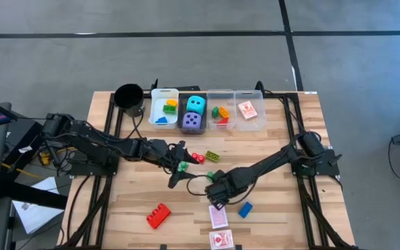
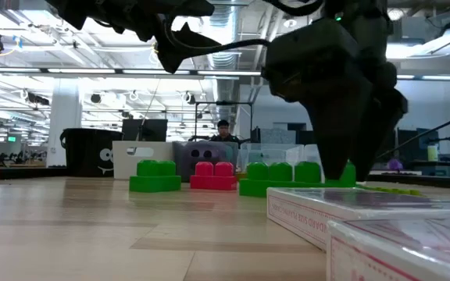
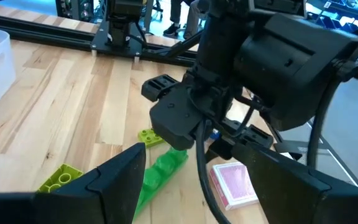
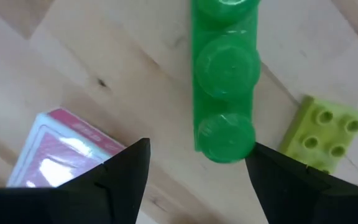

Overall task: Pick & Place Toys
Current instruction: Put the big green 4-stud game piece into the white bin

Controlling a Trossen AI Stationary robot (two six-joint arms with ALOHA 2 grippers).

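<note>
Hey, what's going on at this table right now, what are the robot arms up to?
Two arms are sorting toys into the bins at the table's far edge. The right gripper hovers open just above a long green brick near the middle, with a lime brick and a red-white card beside it. The left gripper is open nearby, holding nothing. Nothing is gripped yet.

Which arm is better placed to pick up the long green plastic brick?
Probably the right: the right gripper hangs open directly above the long green plastic brick. The left gripper, also open, sits farther off.
</note>
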